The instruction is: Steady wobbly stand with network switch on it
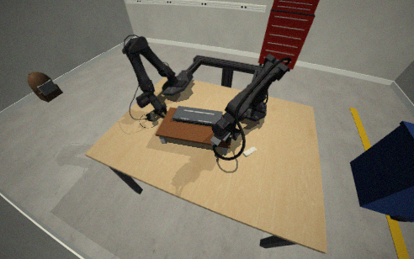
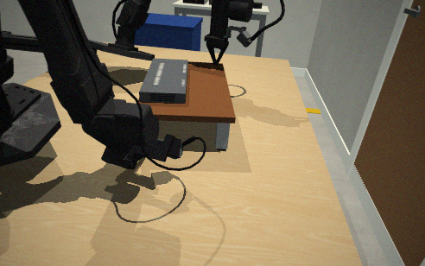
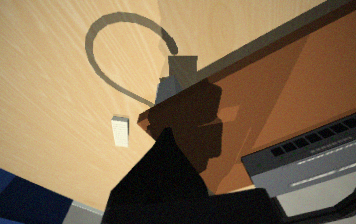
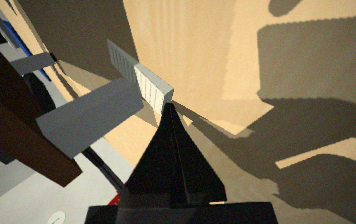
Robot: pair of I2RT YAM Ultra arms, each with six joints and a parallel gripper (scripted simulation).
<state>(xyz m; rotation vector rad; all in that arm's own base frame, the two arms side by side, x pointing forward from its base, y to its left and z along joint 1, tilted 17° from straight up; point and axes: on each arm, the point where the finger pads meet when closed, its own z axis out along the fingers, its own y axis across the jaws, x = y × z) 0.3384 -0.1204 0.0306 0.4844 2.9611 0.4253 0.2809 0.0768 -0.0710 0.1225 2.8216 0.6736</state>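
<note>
Stand point(image 1: 183, 131) point(image 2: 209, 97) point(image 3: 285, 85) point(image 4: 30, 120) on table point(image 1: 278, 181) point(image 2: 276, 194) point(image 3: 50, 65) point(image 4: 175, 40); network switch point(image 1: 198, 115) point(image 2: 166, 79) point(image 3: 305, 165) on stand's top. Left gripper point(image 1: 228, 142) point(image 2: 215, 63) point(image 3: 169, 130) clenched, empty, at stand's corner. Right gripper point(image 1: 164, 114) point(image 2: 125, 157) point(image 4: 170, 104) clenched, empty, low beside stand, tips at ribbed wedge point(image 4: 150, 87) near stand's leg point(image 4: 90, 117). White wedge point(image 1: 250, 151) point(image 3: 120, 131) lies apart from stand, beyond left gripper's corner. Wedge-to-leg contact: cannot tell.

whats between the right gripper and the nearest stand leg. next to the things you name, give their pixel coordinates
A pale wedge point(image 4: 150, 89), its near end at the right gripper point(image 1: 164, 114) point(image 4: 168, 106), its side by the leg point(image 4: 90, 117); the right wrist view shows it.
</note>
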